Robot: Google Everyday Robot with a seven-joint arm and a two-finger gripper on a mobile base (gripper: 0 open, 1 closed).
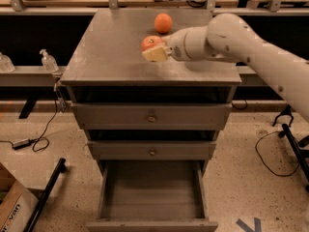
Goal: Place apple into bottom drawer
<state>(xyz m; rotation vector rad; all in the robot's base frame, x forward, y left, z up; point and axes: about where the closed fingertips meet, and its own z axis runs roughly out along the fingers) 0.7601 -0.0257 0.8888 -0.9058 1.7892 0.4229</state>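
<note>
The apple (pixel 150 42), red with pale patches, is over the top of the grey cabinet (pixel 111 57), right of its middle. My gripper (pixel 151 50) reaches in from the right and is shut on the apple, with a cream finger (pixel 155 55) in front of it. The apple looks slightly raised off the cabinet top. The bottom drawer (pixel 152 192) is pulled open below, wide and grey inside with nothing in it.
A plain orange fruit (pixel 163 22) sits on the cabinet top behind the apple. The two upper knobbed drawers (pixel 151 116) are shut. A bottle (pixel 49 61) stands on a shelf at left. Cables lie on the floor and a cardboard box (pixel 12 209) is at bottom left.
</note>
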